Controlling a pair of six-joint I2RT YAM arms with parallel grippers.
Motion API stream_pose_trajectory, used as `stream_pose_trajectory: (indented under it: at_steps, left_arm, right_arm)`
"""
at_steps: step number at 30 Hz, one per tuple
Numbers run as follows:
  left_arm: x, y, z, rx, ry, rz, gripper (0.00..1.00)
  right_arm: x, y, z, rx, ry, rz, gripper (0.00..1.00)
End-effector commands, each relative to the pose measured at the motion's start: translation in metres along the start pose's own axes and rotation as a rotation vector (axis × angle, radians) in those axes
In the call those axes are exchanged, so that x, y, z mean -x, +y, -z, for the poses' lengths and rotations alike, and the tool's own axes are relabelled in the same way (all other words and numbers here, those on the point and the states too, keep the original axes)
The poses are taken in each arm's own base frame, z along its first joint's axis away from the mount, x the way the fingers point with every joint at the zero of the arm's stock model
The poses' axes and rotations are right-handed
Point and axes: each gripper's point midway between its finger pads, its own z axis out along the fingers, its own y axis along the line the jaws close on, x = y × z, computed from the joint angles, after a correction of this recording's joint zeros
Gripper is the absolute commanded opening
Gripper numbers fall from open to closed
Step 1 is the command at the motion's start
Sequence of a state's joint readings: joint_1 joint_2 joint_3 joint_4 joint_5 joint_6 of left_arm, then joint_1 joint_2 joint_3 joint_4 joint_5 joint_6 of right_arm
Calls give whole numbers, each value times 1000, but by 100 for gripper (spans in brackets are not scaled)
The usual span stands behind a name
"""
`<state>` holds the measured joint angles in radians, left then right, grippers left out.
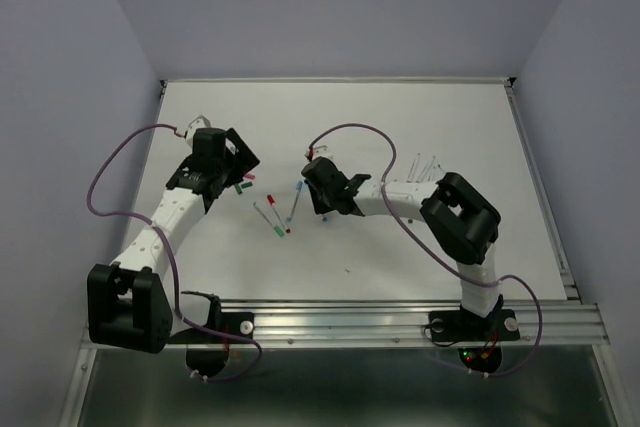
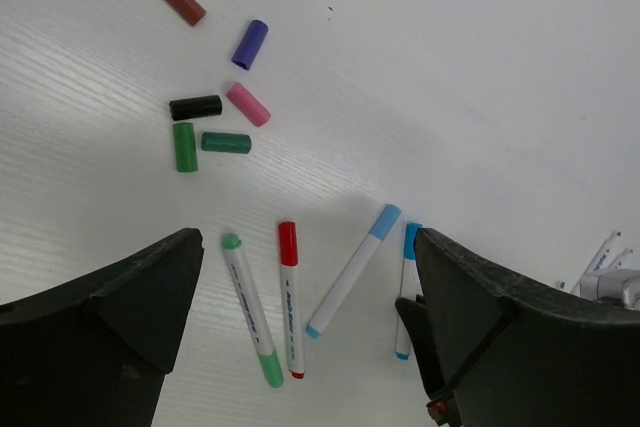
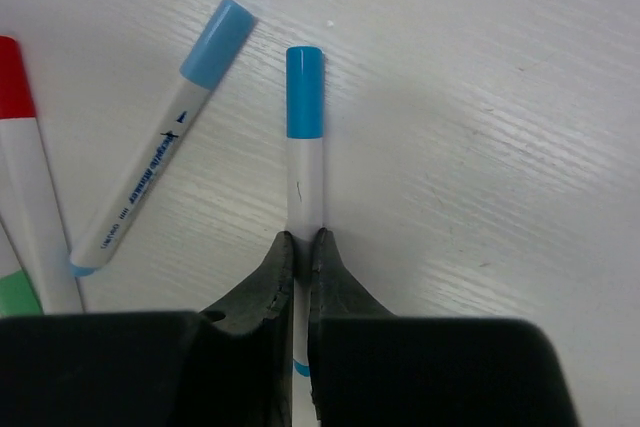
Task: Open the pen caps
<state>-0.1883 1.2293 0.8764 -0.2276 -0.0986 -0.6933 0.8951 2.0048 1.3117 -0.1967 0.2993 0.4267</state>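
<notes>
- On the blue-capped pen (image 3: pixel 304 147), the jaws of the right gripper (image 3: pixel 305 245) squeeze tight against its sides.
- Left of that pen, the left gripper (image 2: pixel 305 247) gapes wide, holding nothing.

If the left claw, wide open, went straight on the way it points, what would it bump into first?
Probably the table top near the loose caps. The red-capped pen and the green-capped pen lie short of there. Its height over the table is unclear.

The blue pen (image 3: pixel 304 147) has its back half hidden behind the right gripper (image 3: pixel 303 240). Left of that pen, the red pen (image 3: pixel 30 207) and green pen (image 3: pixel 15 297) run off the edge.
</notes>
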Motion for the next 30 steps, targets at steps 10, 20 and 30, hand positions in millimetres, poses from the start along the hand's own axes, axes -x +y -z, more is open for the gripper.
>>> stream_pose_trajectory:
  at_steps: [10,20,30]
  left_arm:
    - [-38,-126,65,-718,116,-128,99]
    - [-58,-163,71,-788,153,-95,92]
    - [-79,-184,66,-808,207,-98,45]
  right_arm:
    - [63,8,121,402,-273,-2,1]
    - [80,24,164,547,-379,-7,1]
    - [89,26,171,565,-423,-20,1]
